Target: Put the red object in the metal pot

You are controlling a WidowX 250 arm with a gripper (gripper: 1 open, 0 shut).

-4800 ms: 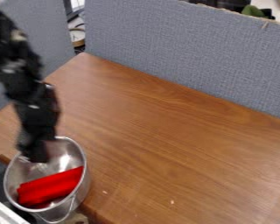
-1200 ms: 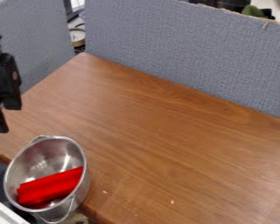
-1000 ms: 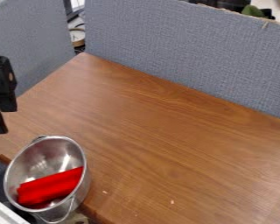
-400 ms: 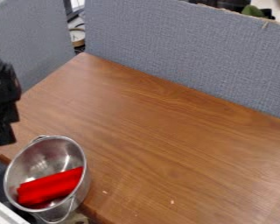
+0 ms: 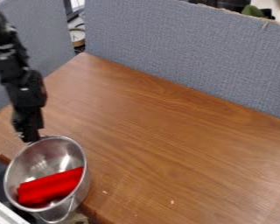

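A bright red object [image 5: 49,188] in a silvery metal pot [image 5: 67,149] on a brown, apparently wood-grained table [image 5: 178,140].

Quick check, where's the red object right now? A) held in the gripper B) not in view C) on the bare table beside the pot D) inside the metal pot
D: the red object lies on the bottom of the metal pot, inside its rim, while the gripper hangs just above the pot's far rim with nothing seen in it.

No legible text, label, brand, number or sign appears anywhere in this view. Every visible surface is free of readable writing.
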